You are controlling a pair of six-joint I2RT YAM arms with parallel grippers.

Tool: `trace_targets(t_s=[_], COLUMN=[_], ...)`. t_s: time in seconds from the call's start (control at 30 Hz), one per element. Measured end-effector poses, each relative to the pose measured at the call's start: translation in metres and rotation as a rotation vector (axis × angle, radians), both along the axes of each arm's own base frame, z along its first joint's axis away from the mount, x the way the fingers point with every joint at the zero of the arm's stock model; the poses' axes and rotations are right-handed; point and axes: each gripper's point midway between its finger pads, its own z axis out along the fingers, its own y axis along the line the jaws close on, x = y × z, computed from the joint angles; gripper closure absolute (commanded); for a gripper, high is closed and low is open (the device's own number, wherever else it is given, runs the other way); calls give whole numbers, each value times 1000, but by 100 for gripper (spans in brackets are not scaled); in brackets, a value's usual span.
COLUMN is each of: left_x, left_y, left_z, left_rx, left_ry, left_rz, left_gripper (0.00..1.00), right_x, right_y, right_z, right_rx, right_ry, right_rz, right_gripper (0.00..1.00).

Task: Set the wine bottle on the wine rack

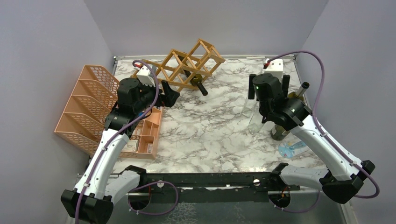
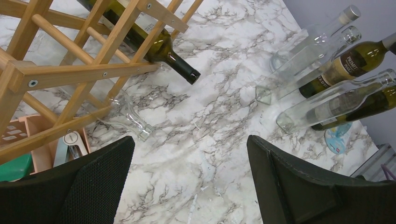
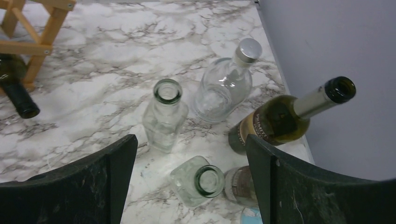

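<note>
The tan wooden wine rack (image 1: 187, 65) (image 2: 70, 70) stands tilted at the back of the table. A dark green wine bottle (image 1: 198, 85) (image 2: 159, 46) lies in one cell, neck pointing out; a clear bottle (image 2: 126, 116) lies in a lower cell. My left gripper (image 1: 172, 97) (image 2: 189, 154) is open and empty just in front of the rack. At the right stands a labelled green wine bottle (image 1: 289, 100) (image 3: 280, 119) among clear glass bottles (image 3: 166, 116). My right gripper (image 1: 269, 89) (image 3: 191, 149) hovers open above them, an open-mouthed clear bottle (image 3: 210, 181) below its jaws.
A salmon-pink mesh organizer (image 1: 86, 107) and a small salmon-pink compartment box (image 1: 147, 133) sit at the left. A capped round clear bottle (image 3: 224, 88) and another labelled bottle (image 3: 240, 184) crowd the right edge by the wall. A blue card (image 1: 292, 148) lies near the front right.
</note>
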Motion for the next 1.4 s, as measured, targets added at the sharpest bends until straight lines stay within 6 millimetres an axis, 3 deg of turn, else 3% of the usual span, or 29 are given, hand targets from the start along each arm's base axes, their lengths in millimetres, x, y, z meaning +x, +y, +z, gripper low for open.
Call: trace_targets(t_s=[0.2, 0.43, 0.63, 0.7, 1.0, 1.17, 1.4], left_x=[1, 4, 5, 4, 3, 0, -14], left_y=[-1, -2, -3, -3, -5, -7, -28], left_z=[-3, 0, 2, 1, 0, 0, 6], left_rx=[1, -4, -8, -8, -21, -58, -199], left_ry=[5, -9, -20, -20, -22, -32, -99], left_rz=[-2, -6, -9, -10, -18, -23, -139], left_gripper=[4, 4, 4, 4, 6, 6, 1], right_x=[-1, -8, -15, -15, -15, -19, -24], right_y=[-29, -37, -41, -43, -37, -30, 0], right_z=[-20, -60, -78, -80, -81, -79, -73], right_rx=[62, 122, 149, 152, 180, 185, 228], right_ry=[16, 66, 85, 88, 96, 120, 176], right_rz=[-107, -174, -193, -199, -165, -90, 107], right_gripper=[20, 39, 50, 54, 90, 98, 99])
